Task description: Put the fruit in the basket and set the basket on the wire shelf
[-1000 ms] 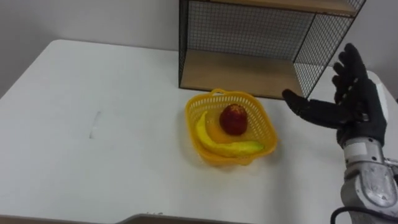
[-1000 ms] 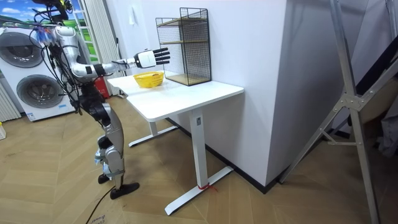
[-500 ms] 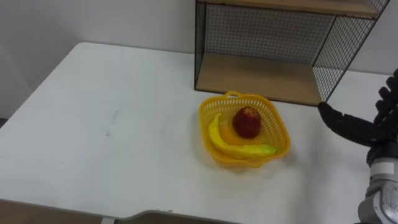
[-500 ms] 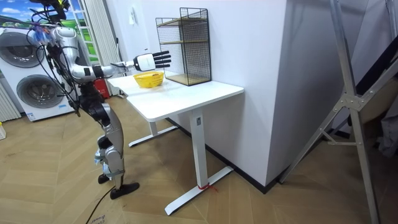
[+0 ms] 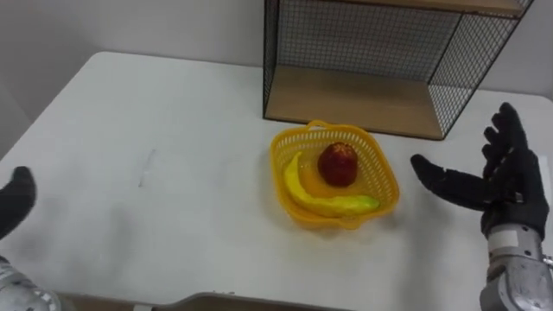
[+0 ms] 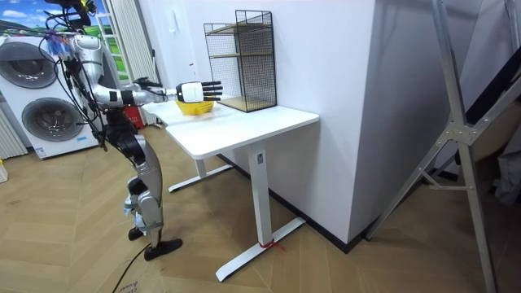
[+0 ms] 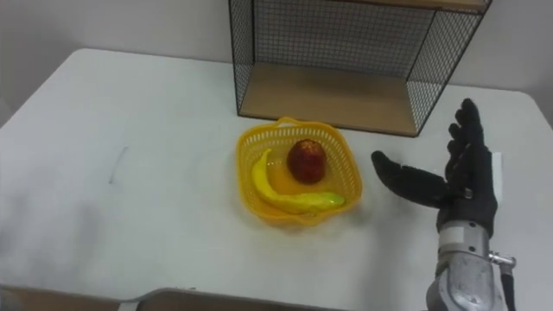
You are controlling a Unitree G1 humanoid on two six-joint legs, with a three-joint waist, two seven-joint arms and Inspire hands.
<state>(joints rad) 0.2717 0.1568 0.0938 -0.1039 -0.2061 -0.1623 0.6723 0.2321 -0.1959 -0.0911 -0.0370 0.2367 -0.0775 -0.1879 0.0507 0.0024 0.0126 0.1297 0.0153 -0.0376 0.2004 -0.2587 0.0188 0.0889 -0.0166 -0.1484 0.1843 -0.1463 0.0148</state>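
A yellow plastic basket sits on the white table in front of the wire shelf. A red apple and a yellow banana lie inside it. My right hand hovers open to the right of the basket, palm turned toward it, apart from its rim. My left hand enters at the left edge, far from the basket. In the room view I stand at the table's long side with both arms stretched over it, the right hand by the basket.
The shelf has a black mesh back and sides and a wooden bottom board, open toward me, just behind the basket. The white table spreads wide to the left. Washing machines stand behind me in the room view.
My right hand has dropped lower and come nearer the basket's right side. The left hand has risen into view at the left edge.
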